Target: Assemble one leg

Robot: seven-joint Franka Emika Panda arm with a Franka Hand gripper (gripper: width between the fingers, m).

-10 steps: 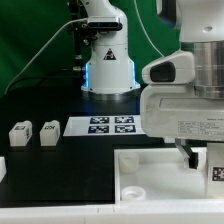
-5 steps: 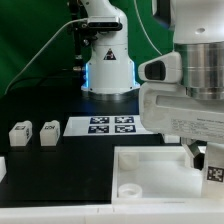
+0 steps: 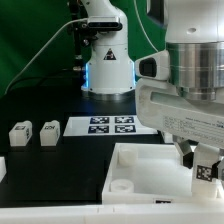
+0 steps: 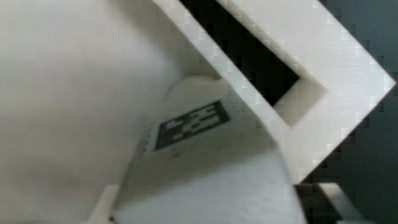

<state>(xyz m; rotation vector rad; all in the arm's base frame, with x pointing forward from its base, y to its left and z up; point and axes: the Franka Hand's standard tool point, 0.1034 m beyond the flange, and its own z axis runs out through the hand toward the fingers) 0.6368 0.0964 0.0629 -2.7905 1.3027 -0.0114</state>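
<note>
Green cloth hangs behind a black table (image 3: 60, 100) in the exterior view, with the white robot base (image 3: 107, 50) standing at the back. On the table I count two small loose legs at the exterior view's left, one leg (image 3: 20, 133) just beside the other (image 3: 48, 133), each showing a black-and-white tag. One flat marker board (image 3: 112, 125) with four printed tags lies in the middle. One large white tray (image 3: 150, 172) with a round corner hole sits in front, at the exterior view's right. A third leg (image 3: 207, 170) with a tag shows over the tray's far right part, under the arm's big white head. The gripper (image 3: 203, 160) reaches down there, and the tagged leg sits right at its tip; its fingers show on both sides of the leg, below the arm's body.

From the wrist view, one leg (image 4: 199, 150) fills the middle, its tag facing the camera, and it runs down between the camera and the tray. The tray's raised rim (image 4: 294, 75) crosses behind it, with dark table beyond. A dark finger pad (image 4: 324, 195) shows touching the leg's side, so the gripper looks closed onto the leg.
</note>
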